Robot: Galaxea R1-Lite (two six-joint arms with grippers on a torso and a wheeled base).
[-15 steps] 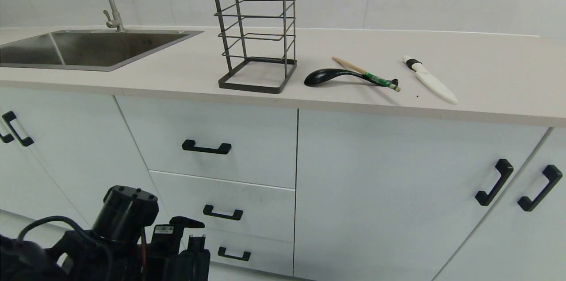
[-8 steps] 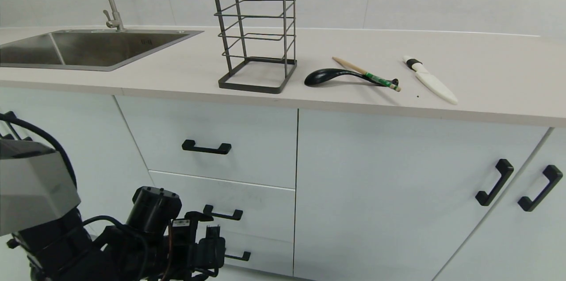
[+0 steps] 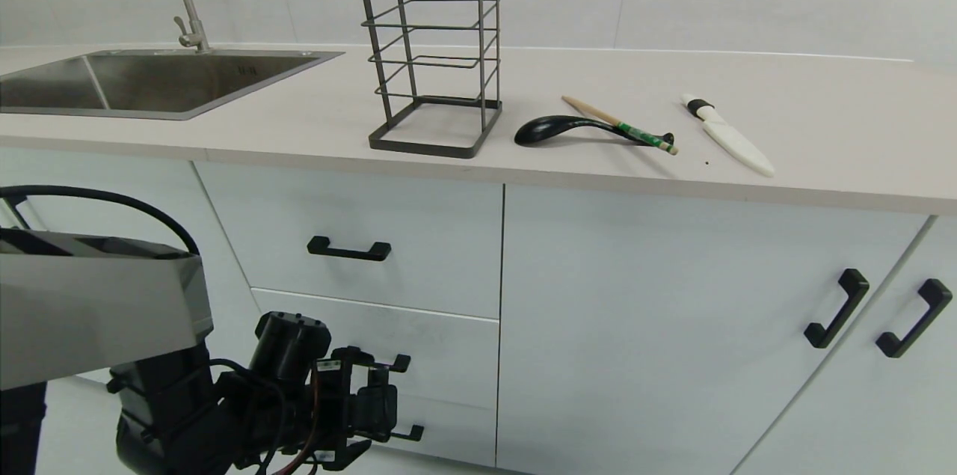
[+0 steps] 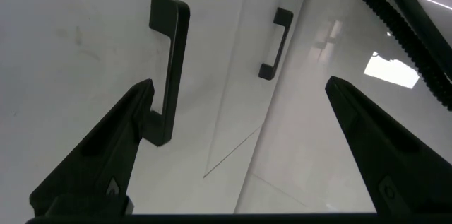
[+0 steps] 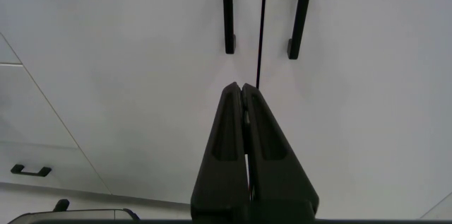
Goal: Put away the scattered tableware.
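Left gripper, released, jaws spread wide, hanging low before the drawer fronts. I read the spread as preparation for a handle: in the left wrist view that black bar stands just beside one finger, not yet between the two, and nothing is gripped. A second handle lies farther off along the same bank of drawers.

Right gripper, clenched on nothing, its fingers pressed flat together. It faces two cabinet doors whose paired handles lie ahead of its tip and apart from it. I take this as a parked pose that keeps the arm out of the left arm's way.

The tableware is well above the left gripper and off to its right, on the counter. The spoon lies nearest, with the chopsticks crossing its handle. The knife lies beyond them, apart, its blade towards the counter edge. All three are untouched.

A wire rack stands on the counter almost straight above the left gripper, and a sink lies up and to its left.

I judge the step in hand to be opening a drawer so the pieces have somewhere to go. The task itself has barely begun. The next move needs the open jaws centred around the bar before they close, or the grip may slip off its end.
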